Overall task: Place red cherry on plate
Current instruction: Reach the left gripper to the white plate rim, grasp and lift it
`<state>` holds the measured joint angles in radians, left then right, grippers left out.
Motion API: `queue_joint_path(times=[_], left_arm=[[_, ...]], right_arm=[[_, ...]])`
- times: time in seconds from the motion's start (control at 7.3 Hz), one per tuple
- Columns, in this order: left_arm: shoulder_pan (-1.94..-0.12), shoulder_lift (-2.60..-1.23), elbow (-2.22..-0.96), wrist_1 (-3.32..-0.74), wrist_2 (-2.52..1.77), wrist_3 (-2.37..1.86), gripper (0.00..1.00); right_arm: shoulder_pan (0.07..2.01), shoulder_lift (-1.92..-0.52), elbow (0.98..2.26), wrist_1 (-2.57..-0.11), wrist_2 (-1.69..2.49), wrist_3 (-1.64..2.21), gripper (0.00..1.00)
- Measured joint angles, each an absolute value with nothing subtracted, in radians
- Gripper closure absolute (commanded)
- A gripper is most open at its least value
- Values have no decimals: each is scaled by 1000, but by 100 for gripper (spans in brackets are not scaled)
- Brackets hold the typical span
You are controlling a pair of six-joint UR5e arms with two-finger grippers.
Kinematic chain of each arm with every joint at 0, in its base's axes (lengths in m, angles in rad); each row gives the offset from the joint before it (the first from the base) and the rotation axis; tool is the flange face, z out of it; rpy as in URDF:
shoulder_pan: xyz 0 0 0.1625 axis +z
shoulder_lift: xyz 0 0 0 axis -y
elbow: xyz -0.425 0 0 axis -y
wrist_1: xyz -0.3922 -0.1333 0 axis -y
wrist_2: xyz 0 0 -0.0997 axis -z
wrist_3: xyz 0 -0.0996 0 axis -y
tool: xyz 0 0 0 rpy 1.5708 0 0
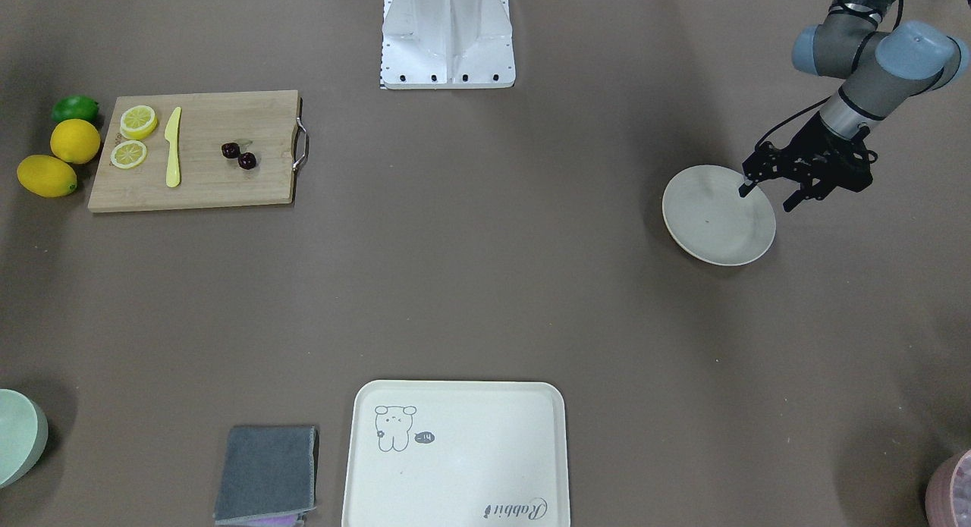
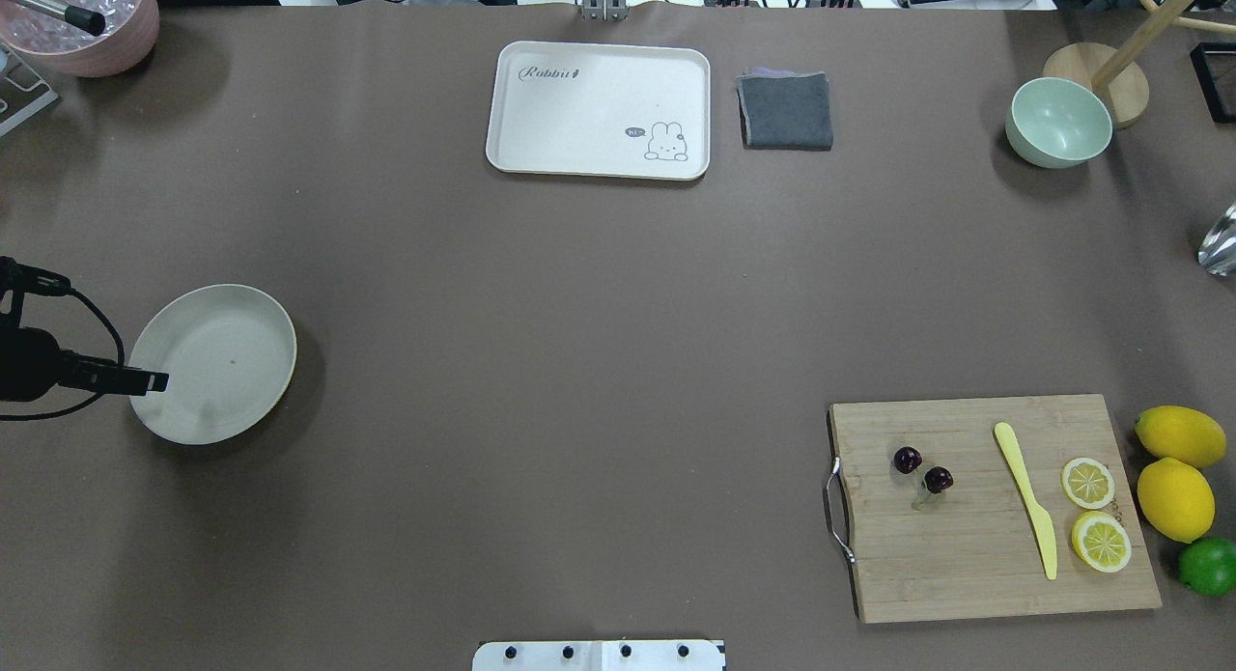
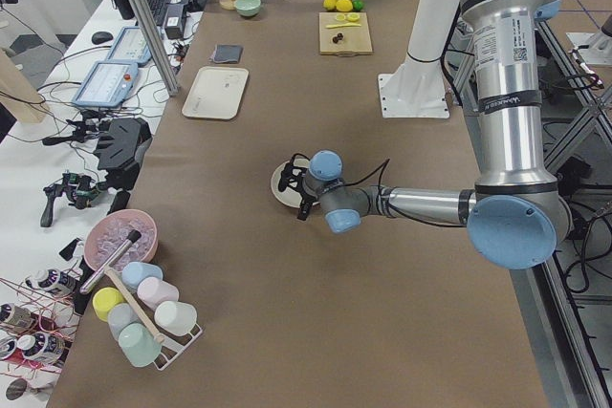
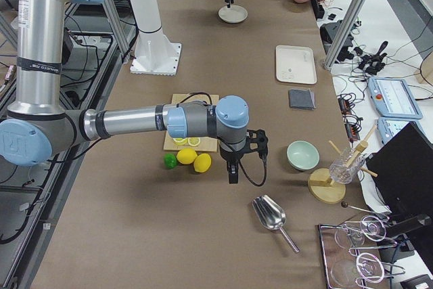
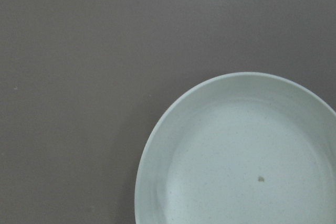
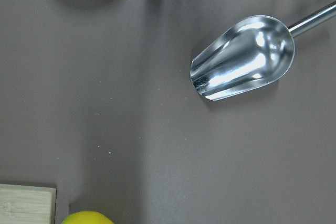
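Observation:
The red cherry is a pair of dark glossy balls lying on the wooden cutting board, also in the overhead view as the cherry. Far across the table, the off-white plate holds only a small speck. My left gripper hovers open over the rim of the plate with nothing between its fingers; one fingertip reaches over the rim. The left wrist view shows only the plate. My right gripper shows only in the exterior right view, near the lemons; it is open.
On the board lie a yellow knife and two lemon slices; two lemons and a lime sit beside it. A rabbit tray, grey cloth and green bowl stand far off. A metal scoop lies below my right wrist.

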<state>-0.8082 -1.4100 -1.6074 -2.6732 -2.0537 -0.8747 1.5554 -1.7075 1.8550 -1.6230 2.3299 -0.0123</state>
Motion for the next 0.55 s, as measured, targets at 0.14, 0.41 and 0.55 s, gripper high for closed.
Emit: queue_joint_path(times=[0.14, 0.41, 0.55], left_arm=[[-807, -1410, -1597, -2685, -2053, -875, 66], [-807, -1410, -1587, -2690, -2052, -876, 100], [-807, -1412, -1587, -2690, -2052, -877, 100]], right_arm=[[1555, -1708, 1855, -1623, 2330, -12, 0], [1555, -1709, 1855, -1624, 2331, -12, 0], [1555, -1710, 1856, -1624, 2332, -12, 0]])
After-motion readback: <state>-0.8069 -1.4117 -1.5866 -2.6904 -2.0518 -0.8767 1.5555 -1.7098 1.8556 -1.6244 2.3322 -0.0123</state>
